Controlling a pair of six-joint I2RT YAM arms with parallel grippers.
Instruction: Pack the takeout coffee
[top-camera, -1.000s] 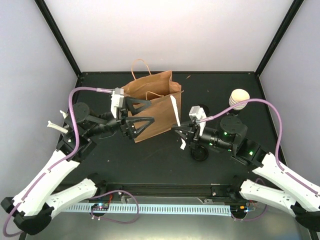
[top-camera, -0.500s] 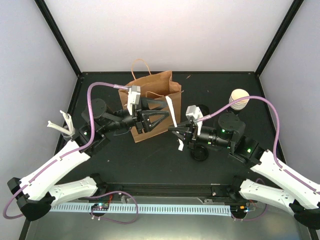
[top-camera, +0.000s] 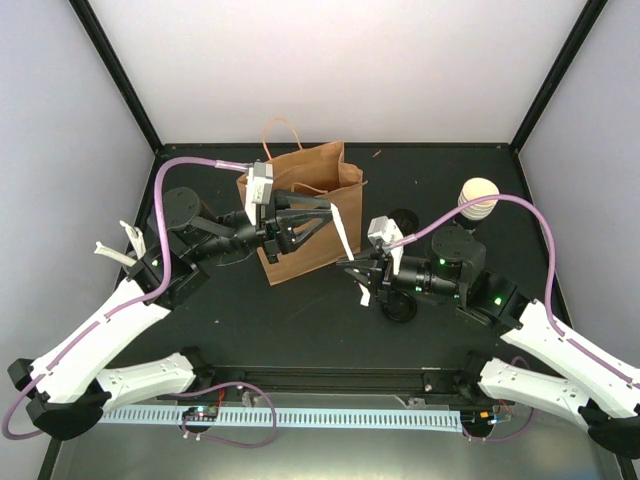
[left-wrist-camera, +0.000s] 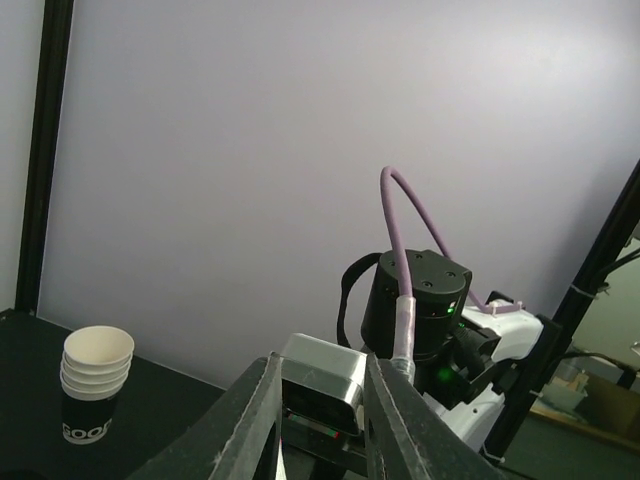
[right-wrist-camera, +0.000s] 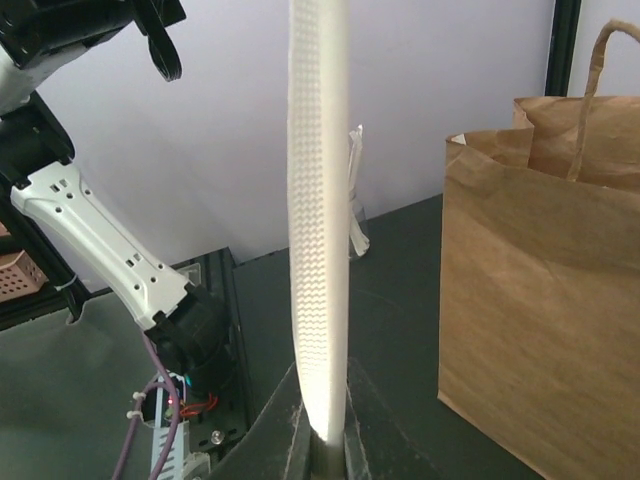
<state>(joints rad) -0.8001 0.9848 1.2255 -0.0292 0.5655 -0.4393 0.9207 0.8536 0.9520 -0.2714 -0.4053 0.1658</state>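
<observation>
Black table (top-camera: 300, 320), white walls. Top view: my left gripper (top-camera: 322, 210) sits at the mouth of the paper bag (top-camera: 310, 165), likely to hold it open for packing. Left wrist: fingers (left-wrist-camera: 262, 410) narrowly apart, nothing between. Right wrist: my right gripper (right-wrist-camera: 322, 440) pinches a white strip (right-wrist-camera: 318, 200) upright. The takeout coffee I cannot identify; axis undetermined.

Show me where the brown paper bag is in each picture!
Top external: brown paper bag stands upright near the middle.
Left wrist: not in it.
Right wrist: fills the right side.
Shared landmark: the black table, seen in all three views.
</observation>
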